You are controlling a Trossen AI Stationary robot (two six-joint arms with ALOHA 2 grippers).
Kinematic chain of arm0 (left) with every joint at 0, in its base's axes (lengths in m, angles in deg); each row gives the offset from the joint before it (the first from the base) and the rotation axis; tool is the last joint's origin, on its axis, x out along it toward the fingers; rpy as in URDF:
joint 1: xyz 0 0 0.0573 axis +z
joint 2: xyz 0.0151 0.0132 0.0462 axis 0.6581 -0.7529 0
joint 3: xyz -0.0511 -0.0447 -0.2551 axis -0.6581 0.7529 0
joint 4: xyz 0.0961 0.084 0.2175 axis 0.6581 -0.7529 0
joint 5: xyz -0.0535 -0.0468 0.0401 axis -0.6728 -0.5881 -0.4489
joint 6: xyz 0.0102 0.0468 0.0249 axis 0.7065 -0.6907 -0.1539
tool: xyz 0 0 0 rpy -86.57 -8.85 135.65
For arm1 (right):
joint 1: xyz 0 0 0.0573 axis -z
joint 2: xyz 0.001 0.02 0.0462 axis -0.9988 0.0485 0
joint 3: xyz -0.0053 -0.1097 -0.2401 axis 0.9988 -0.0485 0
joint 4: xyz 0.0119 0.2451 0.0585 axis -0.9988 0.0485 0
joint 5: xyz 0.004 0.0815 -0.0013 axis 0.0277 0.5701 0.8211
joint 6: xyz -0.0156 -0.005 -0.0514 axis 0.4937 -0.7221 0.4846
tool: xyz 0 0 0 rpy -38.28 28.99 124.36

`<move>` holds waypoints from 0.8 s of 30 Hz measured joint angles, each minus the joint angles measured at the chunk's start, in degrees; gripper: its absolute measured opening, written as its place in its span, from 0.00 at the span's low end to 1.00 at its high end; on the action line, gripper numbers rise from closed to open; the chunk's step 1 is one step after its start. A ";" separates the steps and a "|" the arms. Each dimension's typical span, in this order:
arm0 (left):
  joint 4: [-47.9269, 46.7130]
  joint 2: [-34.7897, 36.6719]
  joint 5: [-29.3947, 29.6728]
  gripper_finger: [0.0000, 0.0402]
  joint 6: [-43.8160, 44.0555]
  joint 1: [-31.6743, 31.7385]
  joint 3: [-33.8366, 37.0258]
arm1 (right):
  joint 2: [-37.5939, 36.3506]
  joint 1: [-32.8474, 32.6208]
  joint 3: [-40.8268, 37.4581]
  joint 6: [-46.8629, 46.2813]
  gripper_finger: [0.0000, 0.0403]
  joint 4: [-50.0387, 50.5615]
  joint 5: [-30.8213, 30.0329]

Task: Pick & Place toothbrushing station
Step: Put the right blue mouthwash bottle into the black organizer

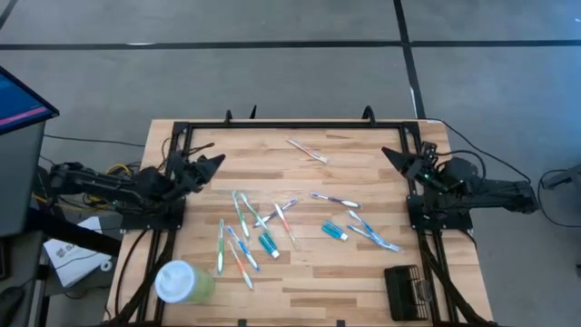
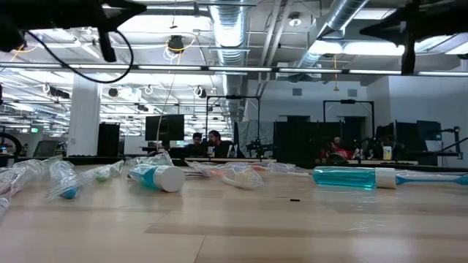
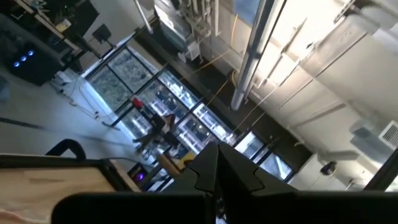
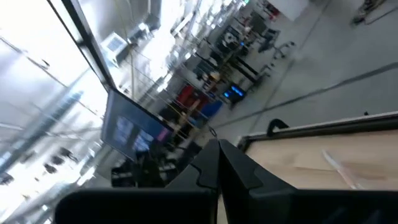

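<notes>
Two dark grippers wait high at the table's side edges, well apart. Left gripper (image 1: 216,162) has its fingers pressed together, holding nothing. Right gripper (image 1: 390,154) is pinched closed and empty too. I think both are parked, ready to start. One small black slotted toothbrushing station (image 1: 406,292) sits at the near right corner. One pale green cup with a white lid (image 1: 182,282) lies near left.

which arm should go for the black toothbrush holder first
Right, probably. The black toothbrush holder sits at the table's near right corner, just below the right gripper, shut and raised. The left gripper waits shut across the scattered toothbrushes.
</notes>
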 joint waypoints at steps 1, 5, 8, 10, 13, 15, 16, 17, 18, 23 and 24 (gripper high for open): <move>0.02 -1.34 -0.02 0.00 0.00 0.00 -0.80 | 1.19 -0.02 1.14 0.05 0.00 1.10 0.76; 0.29 -5.95 -0.07 0.00 -0.04 0.02 -4.99 | 6.18 -0.06 5.08 0.77 0.00 3.94 3.11; 0.38 -8.41 -0.07 0.00 -1.34 0.04 -8.54 | 9.50 -0.11 7.86 2.45 0.00 5.16 5.50; 0.38 -9.80 -0.07 0.00 -3.61 0.04 -10.91 | 11.46 -0.11 9.54 2.99 0.00 5.72 6.79; 0.39 -10.97 0.37 0.00 -6.13 0.04 -13.93 | 13.78 -0.15 11.71 3.14 0.00 6.67 8.95; 0.43 -11.69 1.80 0.00 -6.81 0.04 -15.62 | 14.89 -0.17 12.93 3.13 0.00 7.70 10.19; 0.38 -11.77 2.33 0.00 -7.09 0.04 -16.20 | 15.29 -0.16 13.52 3.12 0.00 8.34 10.88; 0.36 -11.77 2.66 0.00 -7.16 0.04 -16.80 | 15.71 -0.17 14.08 3.11 0.00 8.98 11.44; 0.56 -11.77 2.79 0.00 -7.13 0.04 -17.45 | 16.06 -0.23 14.69 3.07 0.00 9.81 11.72; 4.23 -11.56 1.29 0.00 -7.27 0.04 -20.44 | 17.14 -1.77 17.59 1.10 0.00 14.96 12.08; 5.00 -11.60 -0.15 0.00 -8.21 0.04 -21.06 | 17.45 -2.12 18.07 0.82 0.00 15.73 12.08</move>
